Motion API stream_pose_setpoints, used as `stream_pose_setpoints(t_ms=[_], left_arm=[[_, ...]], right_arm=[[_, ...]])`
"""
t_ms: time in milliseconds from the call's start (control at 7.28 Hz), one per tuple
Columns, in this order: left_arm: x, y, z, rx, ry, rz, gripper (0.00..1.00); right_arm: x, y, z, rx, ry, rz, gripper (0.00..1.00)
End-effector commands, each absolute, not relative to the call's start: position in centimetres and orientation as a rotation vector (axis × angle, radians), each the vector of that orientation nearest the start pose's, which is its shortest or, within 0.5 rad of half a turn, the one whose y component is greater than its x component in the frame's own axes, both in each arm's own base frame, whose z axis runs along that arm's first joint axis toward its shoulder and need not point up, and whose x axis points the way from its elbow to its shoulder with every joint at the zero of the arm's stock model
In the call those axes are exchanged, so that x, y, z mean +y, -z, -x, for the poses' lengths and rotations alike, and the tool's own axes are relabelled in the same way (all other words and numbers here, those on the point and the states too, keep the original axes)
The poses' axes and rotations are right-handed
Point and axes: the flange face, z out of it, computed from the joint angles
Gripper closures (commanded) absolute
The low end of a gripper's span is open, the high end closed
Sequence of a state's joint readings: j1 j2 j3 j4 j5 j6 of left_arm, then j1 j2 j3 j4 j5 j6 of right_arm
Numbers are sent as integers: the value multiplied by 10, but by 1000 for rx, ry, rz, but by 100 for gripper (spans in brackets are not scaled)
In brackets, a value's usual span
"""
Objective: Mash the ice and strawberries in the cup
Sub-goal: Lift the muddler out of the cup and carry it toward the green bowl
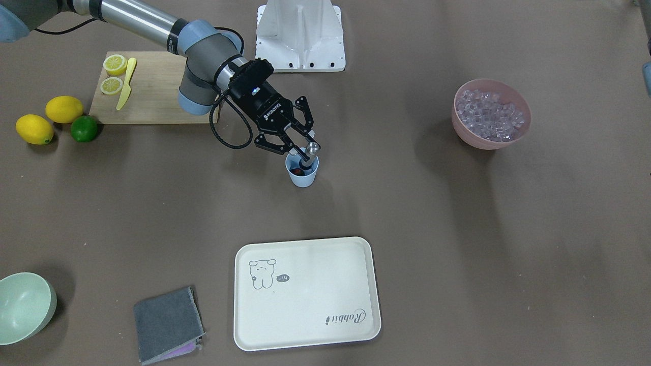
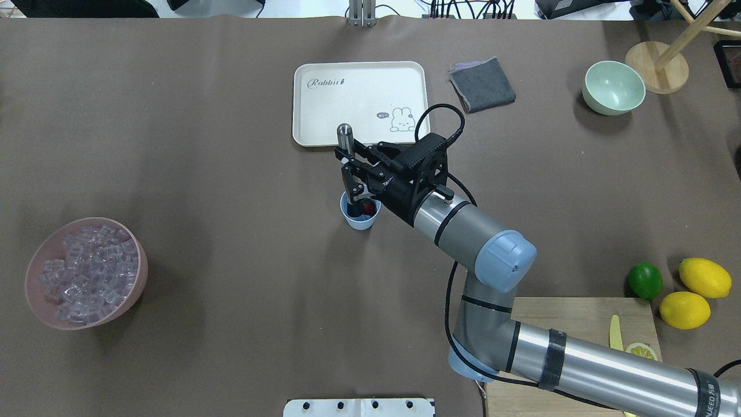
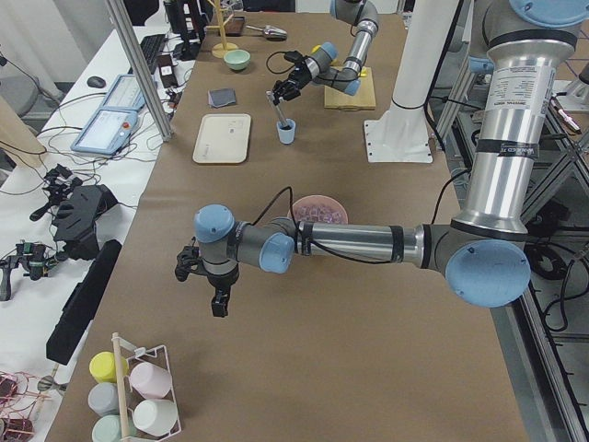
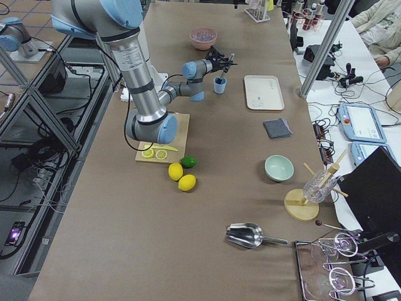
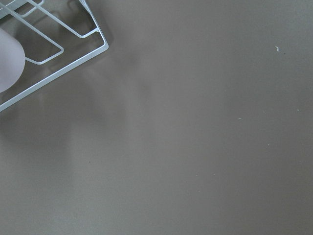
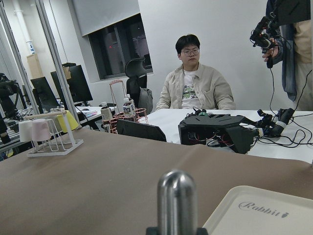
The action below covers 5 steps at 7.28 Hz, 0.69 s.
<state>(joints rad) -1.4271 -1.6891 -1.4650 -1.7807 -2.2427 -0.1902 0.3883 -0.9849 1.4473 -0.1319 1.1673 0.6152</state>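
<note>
Close against the right wrist lens, at the bottom centre of that frame, stands the rounded steel top of the metal muddler [image 6: 177, 200]. The right claw [image 1: 304, 148] is clamped on its shaft. The muddler's lower end dips into the cup [image 1: 303, 178], which stands upright on the worktop [image 1: 432, 229] just above the middle of the front-facing frame. Inside the cup the strawberry [image 2: 367, 207] shows as a red patch beside the shaft in the overhead view; whether any ice lies with it I cannot tell.

The ice [image 1: 489, 114] that does show fills the pink bowl [image 1: 460, 129] at the right of the front-facing frame, well apart from the cup. Below the cup lies a cream tray [image 1: 310, 310] with a rabbit drawing. A folded grey cloth [image 1: 168, 323] lies to its left, and a pale green bowl [image 1: 23, 307] sits in the lower left corner.

At the upper left a wooden cutting board [image 1: 152, 96] carries two lemon halves [image 1: 115, 64] and a yellow knife [image 1: 126, 84]. Two whole lemons [image 1: 64, 109] and a lime [image 1: 84, 128] cluster just beside its left edge.

The left claw [image 3: 219, 302] hangs pointing down over bare worktop, left of centre in the exterior left frame. Whether its fingers are apart or together cannot be told.
</note>
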Motion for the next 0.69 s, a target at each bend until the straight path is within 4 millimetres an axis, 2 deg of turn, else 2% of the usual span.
stream_pose_setpoints(t_ms=[0, 275, 549], left_arm=[[-562, -633, -10, 695, -30, -101, 2], [-563, -629, -9, 696, -31, -108, 2], [-563, -625, -9, 697, -33, -116, 2]], right_arm=[[-410, -191, 498, -1314, -36, -1415, 100], [-427, -167, 465, -1301, -79, -1433, 100], [-444, -121, 415, -1241, -82, -1353, 100]])
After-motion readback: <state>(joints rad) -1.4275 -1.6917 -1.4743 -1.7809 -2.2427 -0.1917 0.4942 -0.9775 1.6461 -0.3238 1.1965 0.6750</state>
